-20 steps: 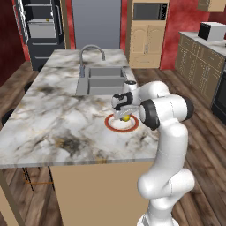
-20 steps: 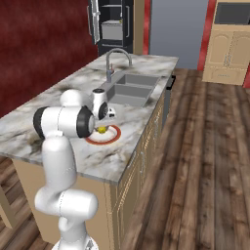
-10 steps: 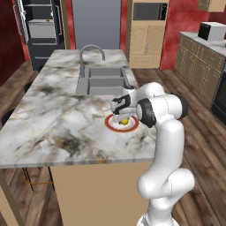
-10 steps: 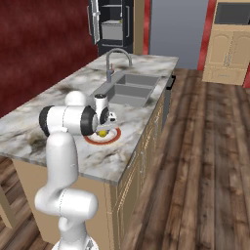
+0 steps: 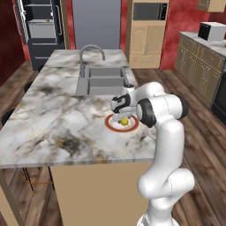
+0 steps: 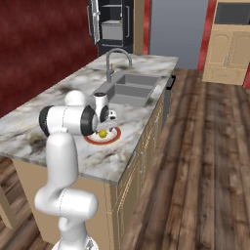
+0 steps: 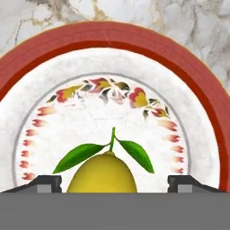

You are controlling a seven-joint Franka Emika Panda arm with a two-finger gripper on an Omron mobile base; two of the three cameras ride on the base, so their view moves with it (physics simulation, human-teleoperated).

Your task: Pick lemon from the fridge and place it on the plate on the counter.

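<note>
From where I stand, the worktop (image 5: 53,119) runs bare and veined on the left, with the double sink (image 5: 102,79) and its arched tap (image 5: 90,53) toward the far edge, and the open fridge (image 5: 39,26) well beyond that far end. Moving right, near the middle of the worktop's right-hand edge, sits the plate (image 5: 111,126), its red-brown rim ringing a painted flower band in the hand view (image 7: 112,38). The lemon (image 7: 102,176) rests on the plate's white centre, stem and two green leaves up, and shows as a small yellow spot in the base views (image 5: 125,122) (image 6: 103,133). The end effector (image 5: 121,115) hangs directly over it with its jaws spread wide, one dark fingertip (image 7: 45,182) either side of the fruit with clear gaps, so it grips nothing. The release looks done, I judge; what counts now is a straight, slow lift away so neither finger nudges the lemon and rolls it toward the rim.
</note>
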